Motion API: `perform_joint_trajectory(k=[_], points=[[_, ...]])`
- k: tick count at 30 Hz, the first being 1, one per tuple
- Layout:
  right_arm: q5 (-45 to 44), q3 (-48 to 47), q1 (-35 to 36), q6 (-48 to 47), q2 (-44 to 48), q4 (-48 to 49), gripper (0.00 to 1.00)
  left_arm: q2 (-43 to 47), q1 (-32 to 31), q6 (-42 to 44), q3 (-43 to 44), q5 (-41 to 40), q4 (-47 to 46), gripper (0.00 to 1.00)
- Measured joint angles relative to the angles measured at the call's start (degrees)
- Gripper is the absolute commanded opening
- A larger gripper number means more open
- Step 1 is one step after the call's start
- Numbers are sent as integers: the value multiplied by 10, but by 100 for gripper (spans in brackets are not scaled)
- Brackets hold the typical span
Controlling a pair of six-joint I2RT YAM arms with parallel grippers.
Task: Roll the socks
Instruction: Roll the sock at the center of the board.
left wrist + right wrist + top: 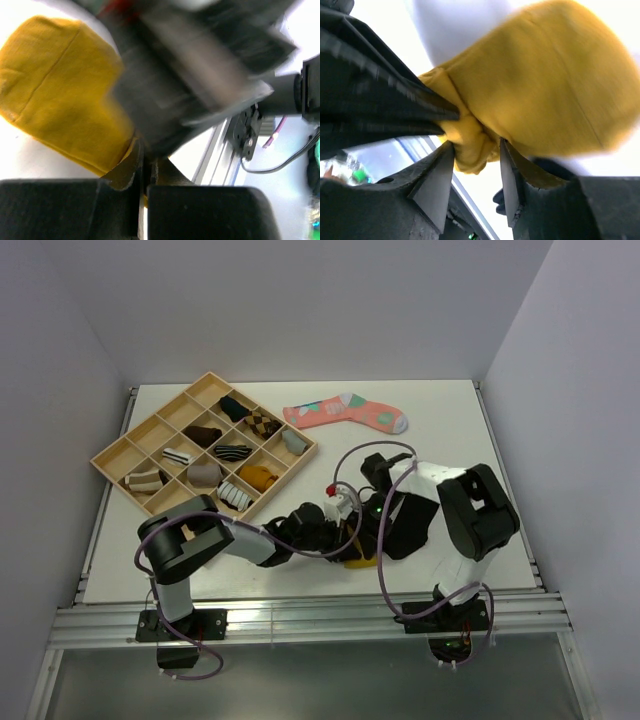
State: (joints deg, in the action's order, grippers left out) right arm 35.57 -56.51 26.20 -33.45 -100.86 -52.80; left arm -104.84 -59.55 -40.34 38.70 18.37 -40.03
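Note:
The mustard-yellow sock [545,85] lies near the table's front edge, and only a sliver of it [358,562] shows under the two arms in the top view. My left gripper [142,161] is shut on a thin edge of this sock [60,95]. My right gripper [476,150] stands open, with the sock's bunched end loose between its fingers. The left gripper's fingers [395,100] pinch that same end from the left. Both grippers meet at the front centre [345,532]. A dark shape under the right arm [418,525] may be the black sock; I cannot tell.
A wooden compartment tray [120,455] with several small sock bundles sits at the back left. A pink patterned sock [345,412] lies flat at the back centre. An aluminium rail [300,620] runs along the table's near edge, close to the grippers.

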Motion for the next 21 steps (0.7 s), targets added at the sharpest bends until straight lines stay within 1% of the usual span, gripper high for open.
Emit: perform_joint_trajectory(k=[3,8,14,17,21], points=[[-10,8,-21,11,27,22,50,-1,9,-26,17,1,33,0],[-28,4,-64,14,68,93,52,-3,31,-75,37,19,87,0],[-24,-3,-124,1,78,118,51,-12,47,-108,57,50,127,0],[-24,5,-137,-9,90,131,51,-19,60,-120,73,75,154,0],[-24,38,-137,-27,133,151,51,-26,77,-128,95,106,201,1]])
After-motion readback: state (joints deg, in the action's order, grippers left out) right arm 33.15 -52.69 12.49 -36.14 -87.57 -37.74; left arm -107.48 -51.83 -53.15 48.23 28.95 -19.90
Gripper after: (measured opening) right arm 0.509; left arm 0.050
